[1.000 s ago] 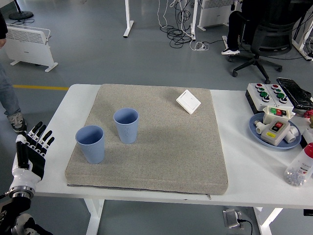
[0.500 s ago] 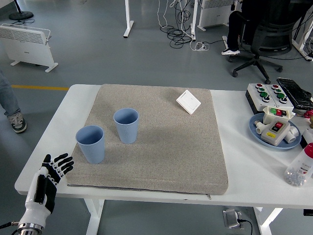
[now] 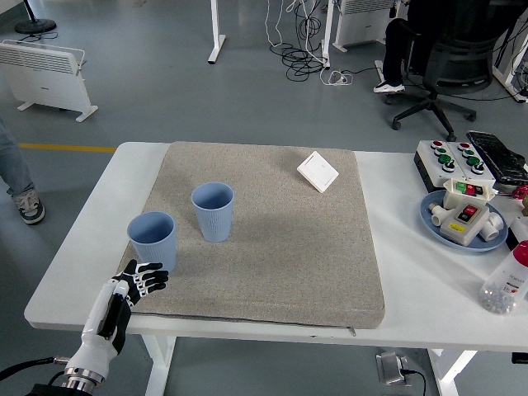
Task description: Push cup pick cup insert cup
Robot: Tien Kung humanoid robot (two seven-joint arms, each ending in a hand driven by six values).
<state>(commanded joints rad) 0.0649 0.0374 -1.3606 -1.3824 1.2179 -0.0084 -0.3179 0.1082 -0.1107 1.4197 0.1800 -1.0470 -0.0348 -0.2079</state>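
left hand (image 3: 124, 293) hovers open just below the near cup (image 3: 153, 242).

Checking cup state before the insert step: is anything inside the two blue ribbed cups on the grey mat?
Both blue ribbed cups, the nearer and the farther, show only blue inner walls; their bottoms are hidden. They stand upright on the grey mat.

The black-and-white left hand (image 3: 124, 293) hovered open-fingered, just below the nearer ribbed blue plastic cup (image 3: 153, 242); a second blue cup (image 3: 213, 211) stood beyond.
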